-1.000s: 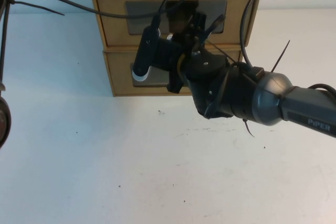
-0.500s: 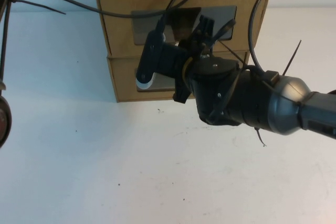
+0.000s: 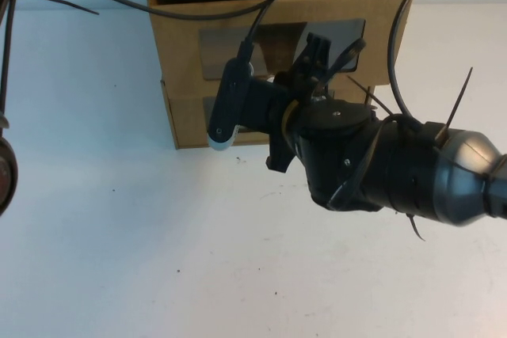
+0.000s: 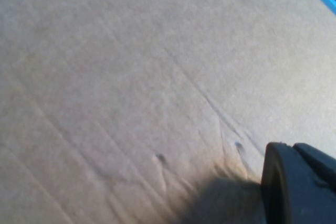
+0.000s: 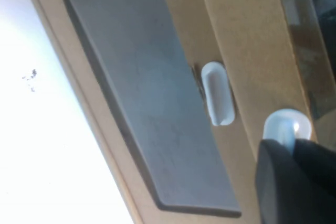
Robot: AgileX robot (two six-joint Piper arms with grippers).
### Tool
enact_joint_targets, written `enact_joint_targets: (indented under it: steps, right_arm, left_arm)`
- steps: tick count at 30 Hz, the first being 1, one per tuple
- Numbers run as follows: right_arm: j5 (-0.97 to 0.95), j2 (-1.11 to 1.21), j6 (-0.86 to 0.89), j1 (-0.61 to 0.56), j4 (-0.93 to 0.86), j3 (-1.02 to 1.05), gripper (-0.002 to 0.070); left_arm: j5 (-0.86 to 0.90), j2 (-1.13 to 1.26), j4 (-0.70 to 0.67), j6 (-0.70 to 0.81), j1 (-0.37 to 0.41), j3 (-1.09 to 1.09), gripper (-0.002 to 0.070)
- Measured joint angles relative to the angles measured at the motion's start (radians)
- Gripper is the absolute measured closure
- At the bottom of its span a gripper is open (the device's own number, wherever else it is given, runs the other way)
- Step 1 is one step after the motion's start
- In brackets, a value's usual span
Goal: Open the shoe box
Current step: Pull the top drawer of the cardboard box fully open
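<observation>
High view: box (image 3: 348,13) faces robot, right claw (image 3: 315,49) pinching, left claw (image 4: 299,182) atop.

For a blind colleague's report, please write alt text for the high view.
The right gripper, shut on the white handle of the cardboard upper drawer, holds it out past the lower drawer on a white table. The left gripper is partly in view at the top edge, close over a cardboard surface.
</observation>
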Motion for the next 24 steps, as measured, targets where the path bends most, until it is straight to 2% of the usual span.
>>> enact_joint_targets:
  steps: [8, 24]
  right_arm:
    - [0.043, -0.016, -0.005, 0.021, 0.043, 0.004, 0.0669]
    - [0.156, -0.071, -0.132, 0.105, 0.215, 0.010, 0.0669]
  left_arm:
    - [0.001, 0.001, -0.004, 0.000, 0.000, 0.000, 0.0680]
    - [0.002, 0.002, -0.004, 0.000, 0.000, 0.000, 0.0680]
